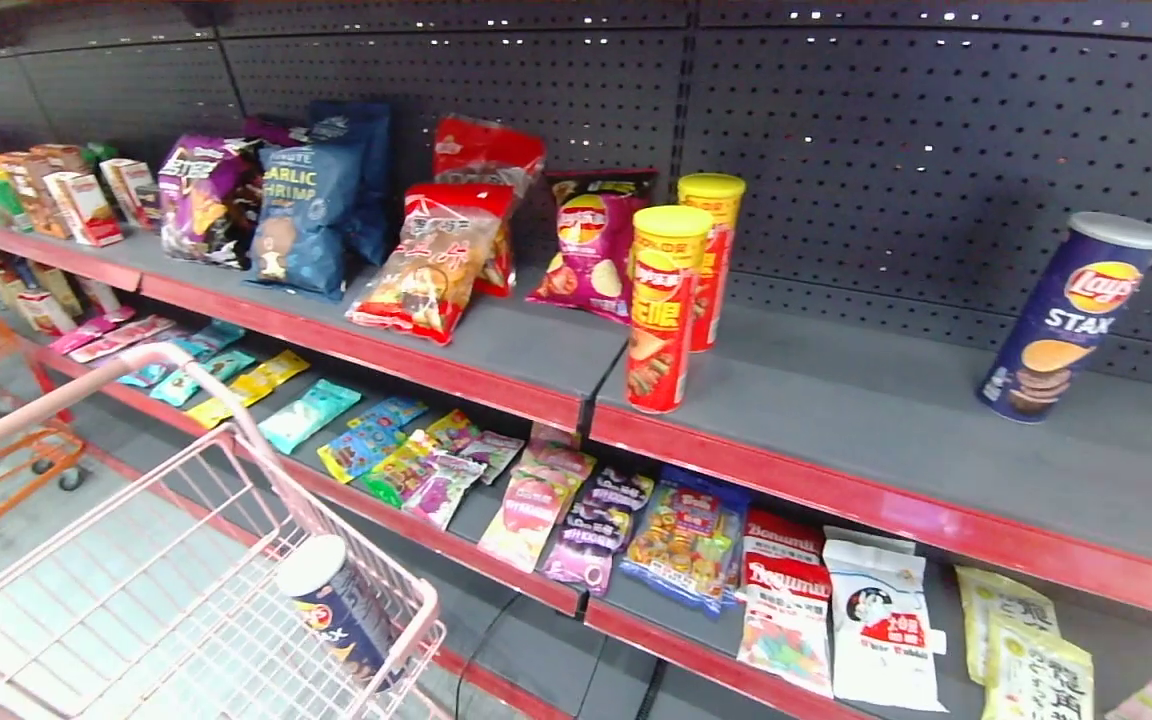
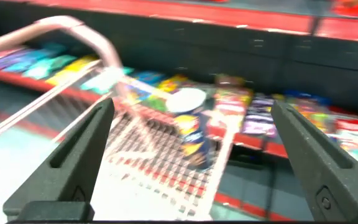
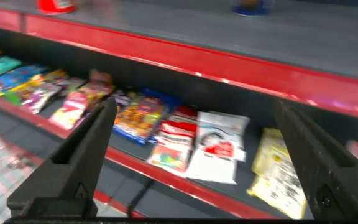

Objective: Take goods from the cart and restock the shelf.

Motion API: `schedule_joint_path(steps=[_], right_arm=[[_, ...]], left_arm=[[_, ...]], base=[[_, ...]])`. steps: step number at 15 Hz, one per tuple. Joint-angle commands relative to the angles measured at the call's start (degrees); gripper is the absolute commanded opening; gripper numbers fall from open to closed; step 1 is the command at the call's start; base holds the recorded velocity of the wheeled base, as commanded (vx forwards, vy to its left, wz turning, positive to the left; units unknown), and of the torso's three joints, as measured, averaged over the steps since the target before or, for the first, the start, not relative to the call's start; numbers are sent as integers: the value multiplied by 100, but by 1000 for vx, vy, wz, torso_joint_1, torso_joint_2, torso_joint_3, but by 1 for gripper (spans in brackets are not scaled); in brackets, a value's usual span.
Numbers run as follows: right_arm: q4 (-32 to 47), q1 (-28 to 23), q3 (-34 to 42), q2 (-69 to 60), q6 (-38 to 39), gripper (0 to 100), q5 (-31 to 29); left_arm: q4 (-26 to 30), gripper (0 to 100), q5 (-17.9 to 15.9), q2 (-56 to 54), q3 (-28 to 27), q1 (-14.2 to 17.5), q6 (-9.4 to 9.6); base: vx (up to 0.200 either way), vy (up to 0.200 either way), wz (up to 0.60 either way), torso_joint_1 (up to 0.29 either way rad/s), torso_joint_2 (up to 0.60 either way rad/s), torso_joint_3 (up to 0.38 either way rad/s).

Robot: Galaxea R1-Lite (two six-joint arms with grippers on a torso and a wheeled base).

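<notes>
Pick step: left end effector (image 2: 192, 104) released, aimed at blue chip can (image 1: 341, 605) in pink cart (image 1: 236, 425); right end effector (image 3: 194, 106) released too. Next: clench can, lift to shelf (image 1: 866, 420).

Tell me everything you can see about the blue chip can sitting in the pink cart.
The blue chip can is a dark blue tube, cardboard by its look, with a pale lid and a yellow and red logo on its side. It stands lid up, roughly upright, on the wire floor in the corner of the pink cart nearest the shelf, close against the wire wall. Nothing grips it.
</notes>
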Motion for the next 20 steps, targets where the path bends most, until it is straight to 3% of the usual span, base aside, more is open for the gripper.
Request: schedule_joint_path(steps=[1,5,12,20], right_arm=[[-3,4,1,7,-2,100,1],[-3,4,1,7,-2,100,1],[-3,4,1,7,7,100,1],[-3,4,1,7,7,100,1]], left_arm=[[0,100,3,-1,1,2,2],[0,100,3,-1,1,2,2],[0,100,-6,-1,1,2,2],[0,100,-6,-1,1,2,-7]], base=[[0,0,600,2,-2,2],[0,0,600,4,1,1],[0,0,0,-7,19,12],[0,0,0,-158,396,237]])
